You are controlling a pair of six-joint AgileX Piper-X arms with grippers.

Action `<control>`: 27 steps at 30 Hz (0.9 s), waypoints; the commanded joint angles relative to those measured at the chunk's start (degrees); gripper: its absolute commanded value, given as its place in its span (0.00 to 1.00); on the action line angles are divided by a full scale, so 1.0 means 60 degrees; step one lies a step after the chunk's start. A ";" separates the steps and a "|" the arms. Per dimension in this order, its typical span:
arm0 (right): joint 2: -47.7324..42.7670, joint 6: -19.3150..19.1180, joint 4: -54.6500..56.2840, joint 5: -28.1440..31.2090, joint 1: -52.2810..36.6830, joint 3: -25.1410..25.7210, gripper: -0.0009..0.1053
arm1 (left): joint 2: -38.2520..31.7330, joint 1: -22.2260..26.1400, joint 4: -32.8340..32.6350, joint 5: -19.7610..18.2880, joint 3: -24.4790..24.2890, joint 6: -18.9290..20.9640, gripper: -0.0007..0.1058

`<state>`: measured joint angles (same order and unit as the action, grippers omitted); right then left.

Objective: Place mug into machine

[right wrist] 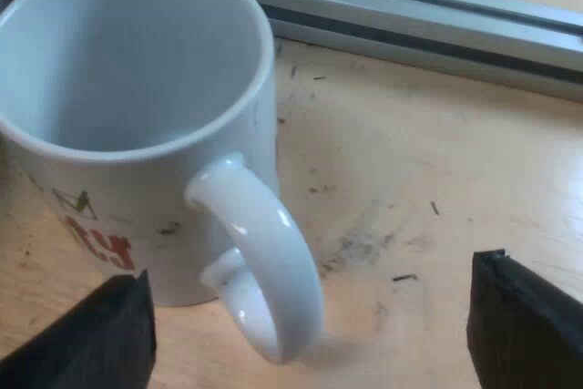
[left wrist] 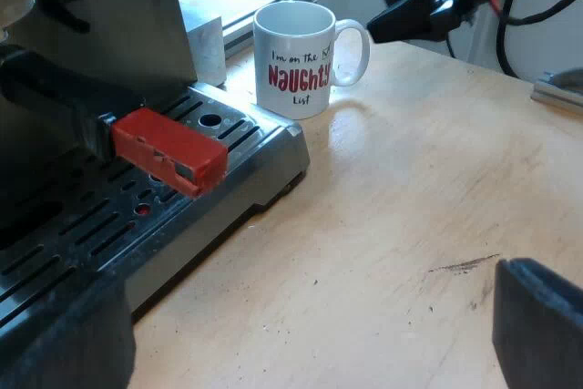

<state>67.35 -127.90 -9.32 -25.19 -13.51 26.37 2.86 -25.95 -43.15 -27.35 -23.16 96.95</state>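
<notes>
One mug (right wrist: pixel 137 97) stands on the tabletop (right wrist: pixel 410 161), handle (right wrist: pixel 264 252) at twelve o'clock of the wide-open, empty right pincer (right wrist: pixel 310 321); left pincer (left wrist: pixel 301 334) gapes empty too.

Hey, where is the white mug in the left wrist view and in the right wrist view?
Left wrist view: the mug stands upright on the wooden table by the espresso machine's drip tray, handle toward the right gripper.
Right wrist view: the mug, empty, stands close below the camera, handle facing the open gripper.
Shared landmark: the aluminium rail behind the mug.
</notes>
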 commanded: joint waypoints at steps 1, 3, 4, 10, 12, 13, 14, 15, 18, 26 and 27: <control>0.0435 -0.0154 -0.0458 -0.0438 -0.0039 0.0048 0.68 | 0.0153 -0.0038 0.0123 -0.0066 -0.0003 0.0004 0.77; 0.0950 -0.0154 -0.0879 -0.0658 -0.0039 0.0048 0.68 | 0.0283 -0.0038 0.0123 -0.0066 -0.0003 0.0004 0.77; 0.1111 -0.0210 -0.1032 -0.0718 -0.0039 0.0048 0.68 | 0.0333 -0.0038 0.0123 -0.0066 -0.0003 0.0004 0.77; 0.2036 -0.0244 -0.1941 -0.1204 -0.0039 0.0110 0.68 | 0.0814 -0.0038 0.0123 -0.0066 -0.0003 0.0004 0.77; 0.2276 -0.0385 -0.2073 -0.1242 -0.0039 0.0153 0.68 | 0.0894 -0.0038 0.0123 -0.0046 -0.0003 0.0004 0.77; 0.2357 -0.0414 -0.2139 -0.1356 -0.0039 0.0148 0.68 | 0.0909 -0.0038 0.0123 0.0012 -0.0003 0.0004 0.77; 0.2449 -0.0459 -0.2224 -0.1508 -0.0039 0.0176 0.68 | 0.0903 -0.0038 0.0123 0.0122 -0.0003 0.0004 0.77; 0.2556 -0.0485 -0.2273 -0.1661 -0.0039 0.0232 0.68 | 0.0903 -0.0038 0.0123 0.0198 -0.0003 0.0004 0.77; 0.2807 -0.0482 -0.2278 -0.1851 -0.0021 0.0405 0.68 | 0.0903 -0.0038 0.0123 0.0316 -0.0003 0.0004 0.77; 0.3028 -0.0292 -0.2278 -0.2096 -0.0021 0.0566 0.35 | 0.0903 -0.0038 0.0123 0.0315 -0.0003 0.0004 0.77; 0.3025 -0.0295 -0.2278 -0.2194 0.0031 0.0566 0.24 | 0.0903 -0.0038 0.0123 0.0315 -0.0003 0.0004 0.77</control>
<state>85.27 -129.65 -22.53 -36.87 -13.51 29.56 8.19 -25.95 -43.15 -26.03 -23.16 96.95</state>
